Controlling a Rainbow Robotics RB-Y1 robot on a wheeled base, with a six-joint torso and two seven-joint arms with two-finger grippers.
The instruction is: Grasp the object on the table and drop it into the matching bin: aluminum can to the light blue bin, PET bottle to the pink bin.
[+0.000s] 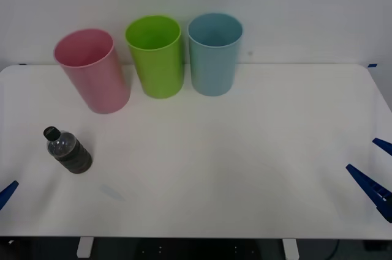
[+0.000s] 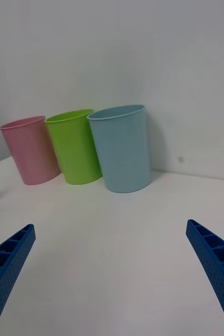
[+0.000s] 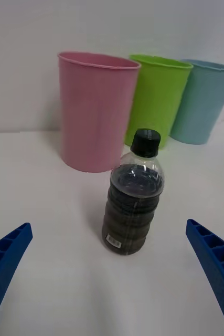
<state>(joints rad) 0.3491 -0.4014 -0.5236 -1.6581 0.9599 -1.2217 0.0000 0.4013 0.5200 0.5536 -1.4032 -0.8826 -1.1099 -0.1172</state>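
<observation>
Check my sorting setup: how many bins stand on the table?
3, in a row at the table's far edge: pink bin leftmost, lime green bin in the middle, light blue bin rightmost.

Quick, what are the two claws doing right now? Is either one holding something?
Left claw: open, holding nothing, lined up facing the PET bottle.
Right claw: open, holding nothing, over the table at its right side.

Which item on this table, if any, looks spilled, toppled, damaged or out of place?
Nothing stands out. The PET bottle stands upright and capped on the table. The pink bin, lime green bin and light blue bin stand upright in a row at the back. The left claw and right claw are open, holding nothing.
</observation>
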